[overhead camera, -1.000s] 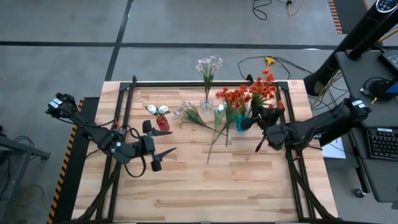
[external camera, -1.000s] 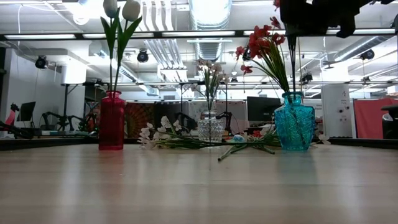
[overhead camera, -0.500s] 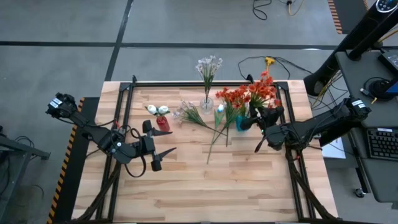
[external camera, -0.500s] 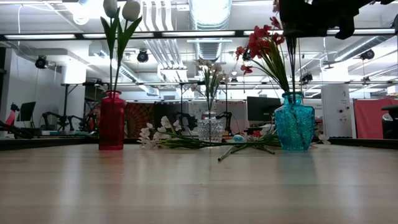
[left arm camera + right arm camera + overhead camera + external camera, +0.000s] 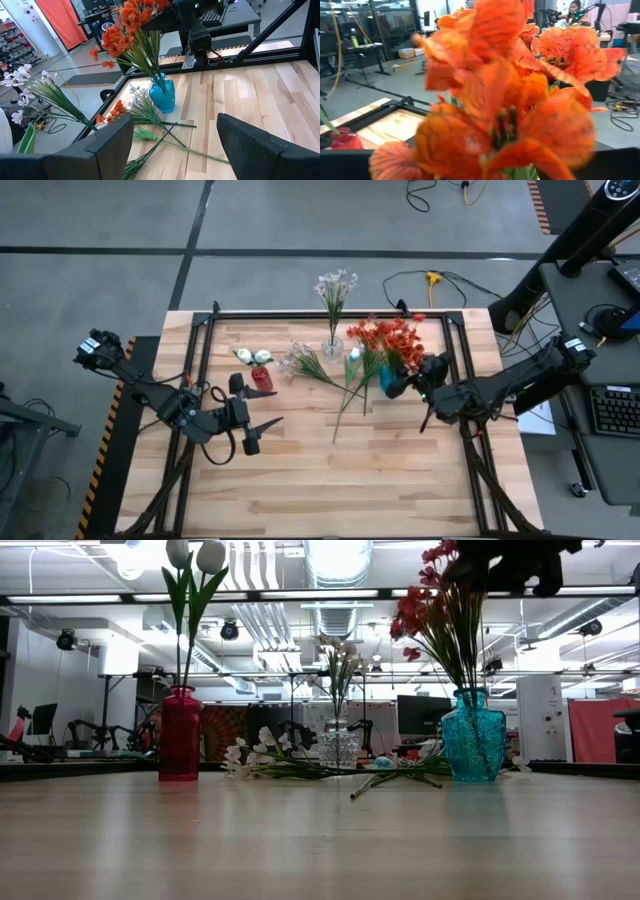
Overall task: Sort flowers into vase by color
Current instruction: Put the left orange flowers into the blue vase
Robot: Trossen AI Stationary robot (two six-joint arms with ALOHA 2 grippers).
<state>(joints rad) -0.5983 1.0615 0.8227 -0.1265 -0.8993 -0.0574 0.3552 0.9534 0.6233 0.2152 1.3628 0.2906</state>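
Right hand: raised above the counter at its right rear, just beside the orange-red blooms standing in the blue vase; its fingers are parted, and no stem can be seen held in it. Its own camera is filled with orange-red petals pressed close. Blue vase: upright, holding a full bunch of orange-red stems that fans upward and leans a little. Just beside the blue vase, toward the middle of the counter — loose flowers lying flat, green stalks crossing, with pale small-blossom sprays and a few orange-red heads among them. Clear glass vase: upright at the rear centre, holding a pale pink-white spray. Red vase: upright, left of centre, holding two white tulip buds on green stalks. Left hand: over the counter's left half, near the red vase but apart from it, fingers spread wide and grasping nothing — its two dark fingers frame the blue vase and the loose stems beyond.
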